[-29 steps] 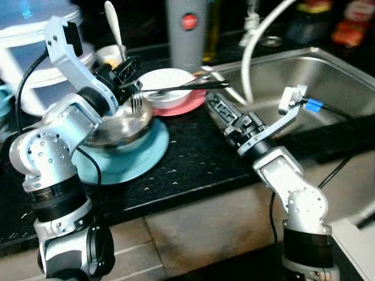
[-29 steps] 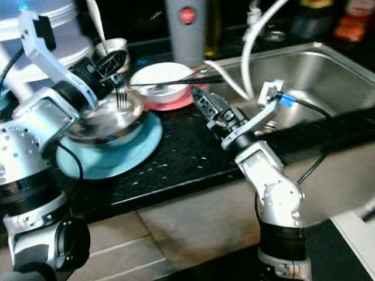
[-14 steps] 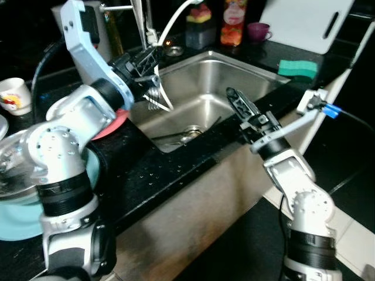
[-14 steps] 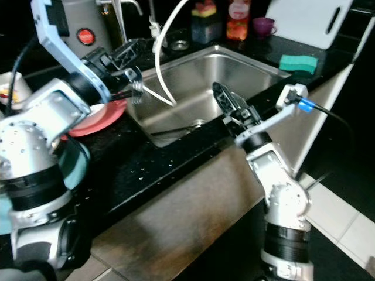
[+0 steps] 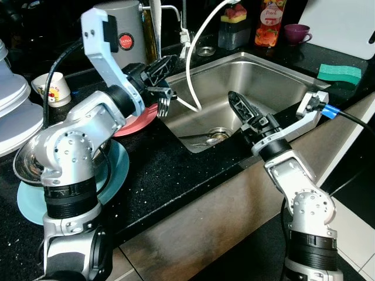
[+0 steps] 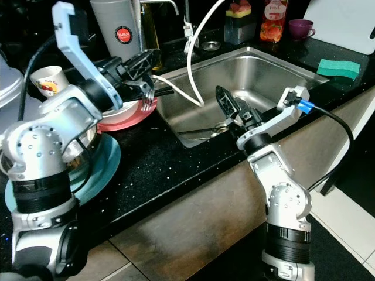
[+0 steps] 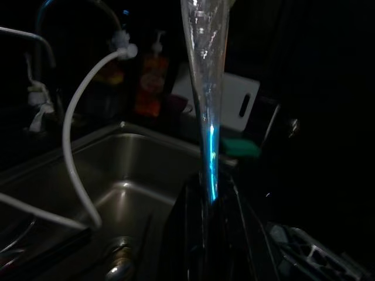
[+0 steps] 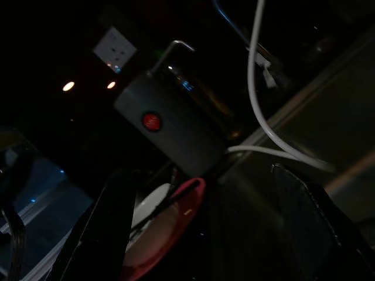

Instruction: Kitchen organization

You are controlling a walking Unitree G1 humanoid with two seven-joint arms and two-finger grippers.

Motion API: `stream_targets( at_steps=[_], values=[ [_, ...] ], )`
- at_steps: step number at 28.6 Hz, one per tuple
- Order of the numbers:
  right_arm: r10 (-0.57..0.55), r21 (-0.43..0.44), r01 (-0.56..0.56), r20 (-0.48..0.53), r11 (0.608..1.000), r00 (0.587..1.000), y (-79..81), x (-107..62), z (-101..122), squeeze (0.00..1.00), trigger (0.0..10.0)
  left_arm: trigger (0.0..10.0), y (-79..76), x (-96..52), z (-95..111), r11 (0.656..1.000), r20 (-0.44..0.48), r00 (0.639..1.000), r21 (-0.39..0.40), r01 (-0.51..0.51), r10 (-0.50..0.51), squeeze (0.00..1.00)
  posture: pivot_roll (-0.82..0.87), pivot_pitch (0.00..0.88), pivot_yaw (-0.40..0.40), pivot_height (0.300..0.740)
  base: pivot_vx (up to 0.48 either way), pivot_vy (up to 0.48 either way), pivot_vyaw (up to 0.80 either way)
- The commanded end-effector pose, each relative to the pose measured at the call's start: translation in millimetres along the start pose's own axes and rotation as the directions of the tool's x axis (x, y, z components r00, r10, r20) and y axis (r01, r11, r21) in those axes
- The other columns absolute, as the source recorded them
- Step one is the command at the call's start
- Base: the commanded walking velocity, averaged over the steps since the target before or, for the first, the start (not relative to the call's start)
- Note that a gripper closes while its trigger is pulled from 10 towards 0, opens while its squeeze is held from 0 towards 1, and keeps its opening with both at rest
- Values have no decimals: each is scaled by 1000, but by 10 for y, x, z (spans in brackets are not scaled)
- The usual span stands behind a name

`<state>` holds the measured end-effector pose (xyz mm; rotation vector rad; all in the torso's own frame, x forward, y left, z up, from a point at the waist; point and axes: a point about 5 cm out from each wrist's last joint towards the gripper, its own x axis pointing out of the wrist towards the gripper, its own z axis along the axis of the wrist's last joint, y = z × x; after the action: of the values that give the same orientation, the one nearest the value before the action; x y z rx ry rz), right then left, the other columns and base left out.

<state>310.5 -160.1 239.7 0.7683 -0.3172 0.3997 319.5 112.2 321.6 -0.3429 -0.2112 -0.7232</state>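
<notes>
Now the left end effector (image 5: 159,82) grips a fork (image 5: 163,103) beside the sink (image 5: 263,79)'s left rim, tines down.

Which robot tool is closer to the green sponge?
Right. The right tool hovers over the sink, nearer the green sponge; the left tool, holding a fork, is above the red plate.

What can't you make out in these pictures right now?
- Utensils in the steel sink, head views: partly hidden behind the right end effector.
- Silver metal bowl on the light-blue plate: contents blocked by the left arm.
- Silver fork in the left end effector: middle hidden by the fingers.
- Left wrist view: too dark beyond the sink.
</notes>
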Motion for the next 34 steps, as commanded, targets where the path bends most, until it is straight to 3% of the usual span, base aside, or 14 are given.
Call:
stream_targets(
  at_steps=[1, 8, 13, 18, 24, 26, 34],
  values=[
    [-16, -15, 16, 2, 1000, 1000, -2, -25, -29, 0, 10000, 10000, -3, 18, 39, 997, 10, 1000, 72, 1, -2, 0, 14, 0, 122, 740, 0, 0, 0],
    [-44, -57, 43, -19, 997, 999, -6, -70, -84, 0, 10000, 10000, -83, 96, -75, 975, -32, 999, 221, 32, -26, 0, 8, 0, 131, 740, 0, 0, 0],
    [-70, -64, 68, -30, 996, 997, -30, -100, -97, 0, 10000, 10000, -141, 137, -121, 963, -37, 998, 262, 54, -46, 0, 4, 5, 135, 740, 0, 0, -88],
    [-73, -67, 70, -44, 995, 996, -21, -110, -111, 0, 10000, 10000, -163, 188, -162, 947, -34, 999, 318, 48, -39, 0, 3, 16, 135, 740, 0, 0, -800],
    [-74, -69, 71, -47, 995, 996, -8, -125, -134, 0, 10000, 10000, -132, 193, -185, 917, -38, 999, 398, 28, -14, 0, 5, 21, 136, 740, 0, 0, -800],
    [-73, -71, 70, -45, 995, 996, 1, -135, -143, 0, 10000, 10000, -107, 199, -180, 890, -28, 1000, 455, 6, 7, 0, 8, 24, 135, 740, 0, 0, 0],
    [-72, -70, 69, -44, 995, 996, 21, -154, -170, 0, 10000, 10000, 14, 223, -146, 844, 1, 996, 531, -74, 86, 0, 14, 24, 142, 740, 0, 0, 0]
  ],
)
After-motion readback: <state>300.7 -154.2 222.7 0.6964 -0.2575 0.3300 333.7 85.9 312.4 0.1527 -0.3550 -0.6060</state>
